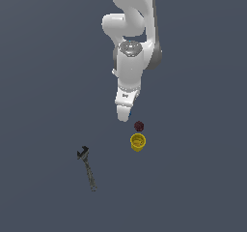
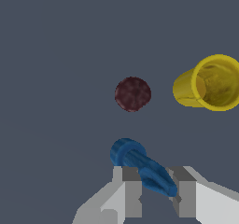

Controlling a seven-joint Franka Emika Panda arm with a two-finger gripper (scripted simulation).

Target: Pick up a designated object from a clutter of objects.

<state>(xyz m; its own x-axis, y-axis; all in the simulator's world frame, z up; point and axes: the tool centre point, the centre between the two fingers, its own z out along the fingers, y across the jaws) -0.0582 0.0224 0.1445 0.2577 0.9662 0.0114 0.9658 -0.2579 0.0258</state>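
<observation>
The designated object, a small bright blue lumpy piece, lies between my two fingers in the wrist view, and both pads touch it. My gripper is shut on it. In the exterior view the gripper hangs low, pointing down, and only a sliver of blue shows at its tip. The dark red bumpy ball sits just beside the gripper, to the exterior view's right. The yellow cup stands upright near the ball. I cannot tell whether the blue piece is off the surface.
A dark grey adjustable wrench lies on the dark grey floor towards the exterior view's lower left, well apart from the other items. The arm's white links rise above the gripper.
</observation>
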